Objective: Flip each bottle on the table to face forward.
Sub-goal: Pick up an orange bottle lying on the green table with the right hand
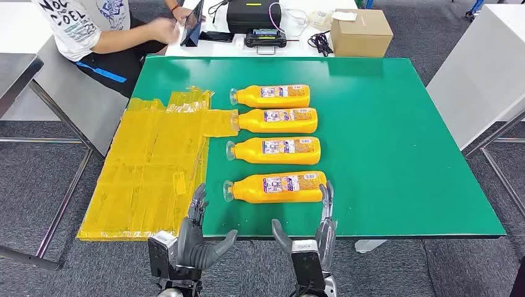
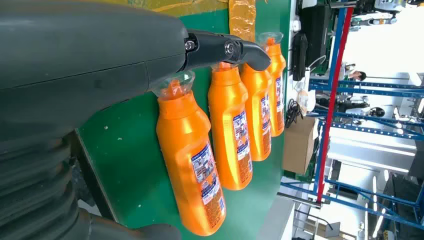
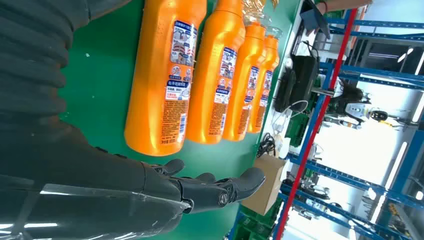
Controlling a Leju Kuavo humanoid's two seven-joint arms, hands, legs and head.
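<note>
Four orange bottles [image 1: 277, 138] lie on their sides in a column at the middle of the green counter [image 1: 396, 154], labels up, their print too small to read. Yellow tape spreads at 9 o'clock; a cardboard box [image 1: 361, 32] sits at 1 o'clock. The left hand [image 1: 199, 238] and right hand [image 1: 312, 238], fingers spread and empty, flank the nearest bottle [image 1: 277, 187].

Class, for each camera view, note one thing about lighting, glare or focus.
Head view: even light, sharp orange plastic bottles on the green table. Left wrist view: blown-out white background, left hand close and soft. Right wrist view: glare streaks on the right hand.
</note>
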